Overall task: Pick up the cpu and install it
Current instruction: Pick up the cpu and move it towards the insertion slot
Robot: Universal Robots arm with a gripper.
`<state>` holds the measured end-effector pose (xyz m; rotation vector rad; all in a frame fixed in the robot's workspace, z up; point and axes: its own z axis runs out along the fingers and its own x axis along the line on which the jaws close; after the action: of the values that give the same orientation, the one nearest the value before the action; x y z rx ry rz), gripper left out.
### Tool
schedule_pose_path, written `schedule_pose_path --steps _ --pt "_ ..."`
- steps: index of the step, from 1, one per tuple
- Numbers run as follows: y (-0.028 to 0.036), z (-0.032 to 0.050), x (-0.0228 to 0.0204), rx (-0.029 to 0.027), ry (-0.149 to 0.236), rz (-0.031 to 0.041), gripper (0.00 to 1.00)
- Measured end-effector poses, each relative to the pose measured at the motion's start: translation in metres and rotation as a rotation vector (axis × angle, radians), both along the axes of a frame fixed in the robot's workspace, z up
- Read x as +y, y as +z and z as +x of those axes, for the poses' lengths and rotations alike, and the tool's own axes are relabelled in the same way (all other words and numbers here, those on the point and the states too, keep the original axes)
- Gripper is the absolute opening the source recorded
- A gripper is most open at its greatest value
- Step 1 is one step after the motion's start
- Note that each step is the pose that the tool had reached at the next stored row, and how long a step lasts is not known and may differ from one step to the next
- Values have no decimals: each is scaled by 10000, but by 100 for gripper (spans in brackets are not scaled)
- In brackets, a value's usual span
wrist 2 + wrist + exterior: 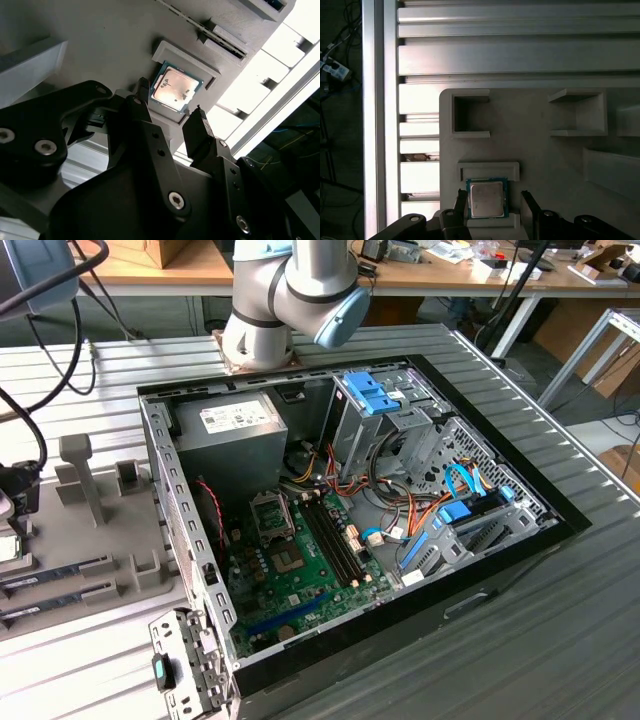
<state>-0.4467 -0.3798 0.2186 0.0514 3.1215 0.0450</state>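
Note:
The cpu (487, 199) is a small square chip with a silvery metal top and a green rim. It lies flat in a shallow pocket of a grey holder tray (535, 150). My gripper (495, 206) hangs over it, open, with one black finger (461, 204) close beside one edge of the chip. The other finger (530, 206) stands a small gap off the opposite edge. In the second wrist view the cpu (172, 90) shows just beyond the two fingertips (142, 95), and my gripper (171, 106) holds nothing. The empty socket (272, 517) sits on the green motherboard (300, 575) inside the open computer case.
The grey holder tray (100, 540) lies at the exterior view's left on the ribbed metal table, with upright posts and long memory sticks (50, 575). The case (350, 510) holds a grey power-supply box (235, 435), blue drive brackets and cable bundles. The arm's base (285, 290) stands behind the case.

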Motion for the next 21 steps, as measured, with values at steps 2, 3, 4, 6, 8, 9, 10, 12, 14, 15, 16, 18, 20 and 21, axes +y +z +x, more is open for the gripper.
schedule_pose_path --steps 2,3,4,6,8,9,10,12,14,15,16,18,20,21 --pt "-3 0 0 1 0 0 54" --pt "-6 0 0 1 0 0 54" --pt "-7 0 0 1 0 0 54" --pt "-10 0 0 0 0 0 54" --pt "-12 0 0 1 0 0 54" --pt "-16 0 0 0 0 -1 54" --pt "-17 0 0 0 0 0 54" --pt "-21 0 0 0 0 0 54" --pt "-26 0 0 -1 0 0 54" --pt "-28 -1 0 1 -1 0 54" --pt "-31 -2 0 -1 0 0 54" --pt "-36 -10 0 -1 0 0 54" --pt "-42 -11 0 0 0 0 54" --pt "-48 -13 0 0 0 -1 54"
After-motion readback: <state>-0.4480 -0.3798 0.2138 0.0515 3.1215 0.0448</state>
